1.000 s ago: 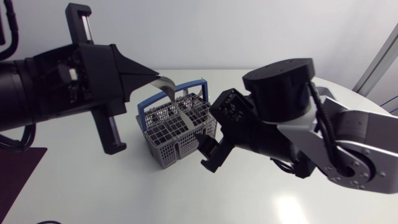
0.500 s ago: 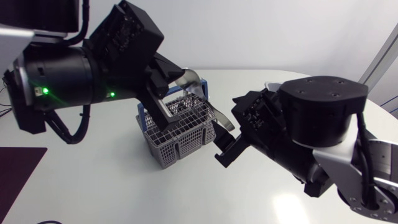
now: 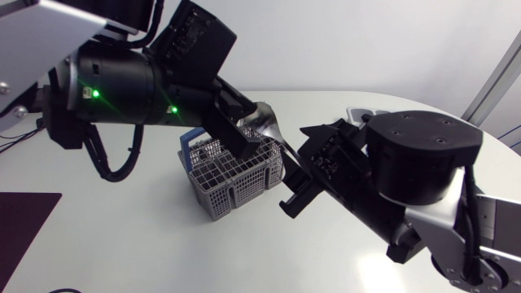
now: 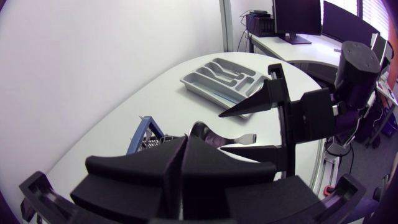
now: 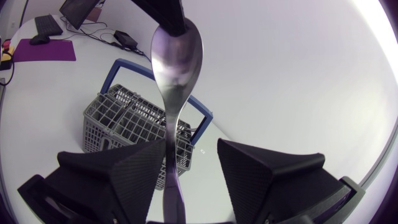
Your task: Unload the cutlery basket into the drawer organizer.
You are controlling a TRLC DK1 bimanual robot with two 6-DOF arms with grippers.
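Polished steel spoon [image 5: 177, 59], bowl clamped by closed fingers of the left gripper [image 4: 185, 142] over the grey mesh cutlery basket [image 3: 228, 195], stem between spread fingers of the right gripper [image 5: 189, 152]; likely to drop if released before those close.

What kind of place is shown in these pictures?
Probably a robotics lab bench, not a kitchen: a cutlery basket and a drawer organizer stand on a white table, with two robot arms over it.
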